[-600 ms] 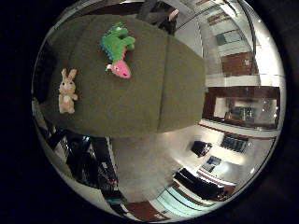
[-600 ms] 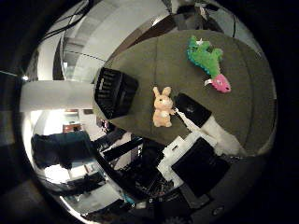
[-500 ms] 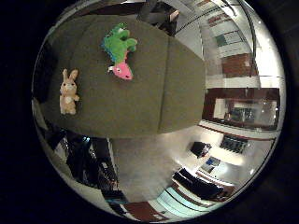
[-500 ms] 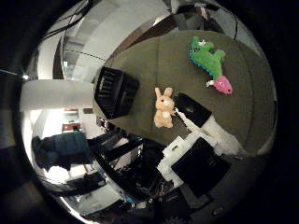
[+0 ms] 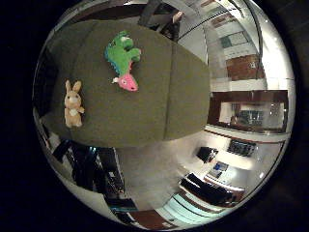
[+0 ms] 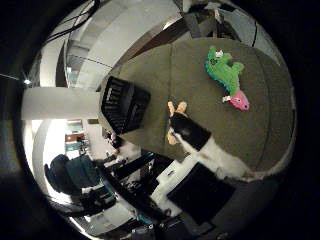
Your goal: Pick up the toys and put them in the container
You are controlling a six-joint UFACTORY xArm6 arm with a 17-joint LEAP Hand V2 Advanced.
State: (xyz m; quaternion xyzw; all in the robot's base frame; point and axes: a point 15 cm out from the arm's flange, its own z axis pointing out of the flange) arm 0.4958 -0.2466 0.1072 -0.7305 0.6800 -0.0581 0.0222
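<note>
A small beige bunny toy (image 5: 70, 102) lies on the olive green table (image 5: 159, 97), near one edge. A green plush toy with a pink snout (image 5: 122, 60) lies farther along the table, away from the bunny. The thumb side palm view shows a black slatted crate (image 6: 124, 103) standing at the table's edge beside the bunny. My right hand (image 6: 198, 140) is well above the table. One black and white finger reaches out straight in front of the bunny (image 6: 175, 106) and hides most of it. The green toy (image 6: 227, 74) lies uncovered. The hand holds nothing.
The table ends in a drop to the floor (image 5: 145, 169) on the bunny's side. Dark furniture (image 5: 208, 188) stands on the room's floor. A dark chair (image 5: 159, 14) stands past the far edge. The arm's white and black body (image 6: 205, 190) fills the view's lower part.
In the thumb side palm view a finger has stretched out and now covers most of the bunny. Both views have shifted slightly. The toys lie where they were.
</note>
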